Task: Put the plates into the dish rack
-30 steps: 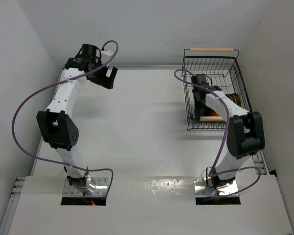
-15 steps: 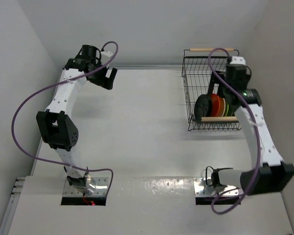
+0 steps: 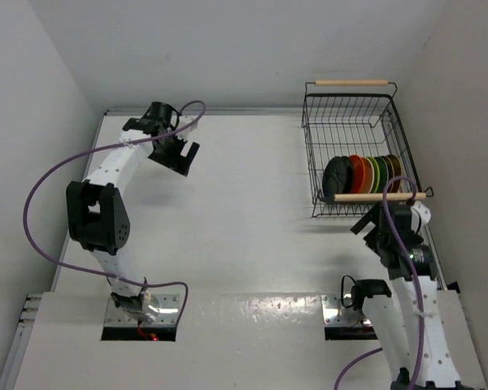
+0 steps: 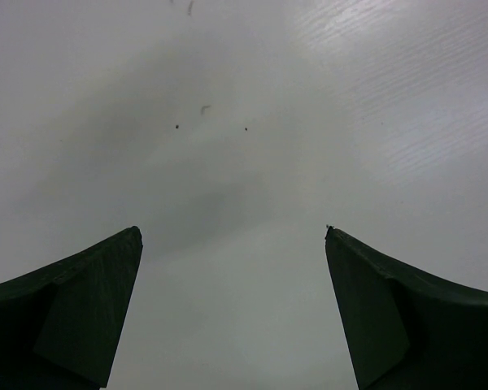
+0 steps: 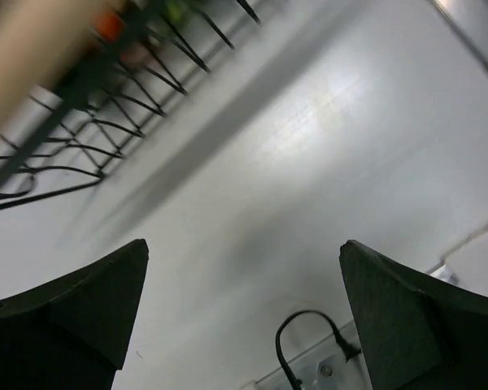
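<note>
Top external: plates (image 3: 364,174) (racked) lie beyond right tool (image 3: 366,227).

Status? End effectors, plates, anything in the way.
Left end effector open, empty, over table. Right end effector open, empty, beside dish rack. Plates racked on edge. No obstruction seen.

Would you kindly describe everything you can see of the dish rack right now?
The dish rack is a black wire basket with a light wooden rod handle at each end, standing upright at the far right of the table. A row of plates stands on edge at its near end: black, orange-red, green, brownish.
</note>
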Robot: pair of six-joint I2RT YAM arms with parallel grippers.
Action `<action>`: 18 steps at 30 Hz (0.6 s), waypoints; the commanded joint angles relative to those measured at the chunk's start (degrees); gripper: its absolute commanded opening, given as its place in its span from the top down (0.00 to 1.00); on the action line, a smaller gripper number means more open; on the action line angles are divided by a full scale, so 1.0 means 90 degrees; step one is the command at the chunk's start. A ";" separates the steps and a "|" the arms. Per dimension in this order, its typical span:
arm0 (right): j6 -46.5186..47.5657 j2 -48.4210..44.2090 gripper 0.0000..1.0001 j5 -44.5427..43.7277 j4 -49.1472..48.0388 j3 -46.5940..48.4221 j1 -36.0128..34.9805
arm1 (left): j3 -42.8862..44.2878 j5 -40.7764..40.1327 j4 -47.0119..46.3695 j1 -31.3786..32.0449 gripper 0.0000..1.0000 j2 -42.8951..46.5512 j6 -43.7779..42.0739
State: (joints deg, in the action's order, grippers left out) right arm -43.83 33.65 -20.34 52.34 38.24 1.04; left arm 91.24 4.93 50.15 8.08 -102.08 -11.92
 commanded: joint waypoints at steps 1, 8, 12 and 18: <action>-0.1706 -0.0437 0.00 -0.0191 0.0386 -0.0556 0.0031 | -0.0478 -0.0342 -0.0221 0.0323 0.00 0.0492 -0.0237; -0.1907 -0.0779 0.00 -0.0152 0.0416 -0.1338 0.0012 | -0.2666 -0.1044 -0.1050 0.0518 0.00 0.1352 -0.0667; -0.1643 -0.0780 0.00 0.0150 0.0132 -0.1495 0.0021 | -0.2979 -0.1124 -0.1284 0.0577 0.00 0.1499 -0.0531; -0.1429 -0.0643 0.00 0.0160 0.0015 -0.1436 0.0031 | -0.2980 -0.1162 -0.1344 0.0773 0.00 0.1567 -0.0473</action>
State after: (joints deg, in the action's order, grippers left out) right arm -56.99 27.33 -19.73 54.13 24.82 1.04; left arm 64.18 -3.95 40.47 13.69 -90.35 -16.43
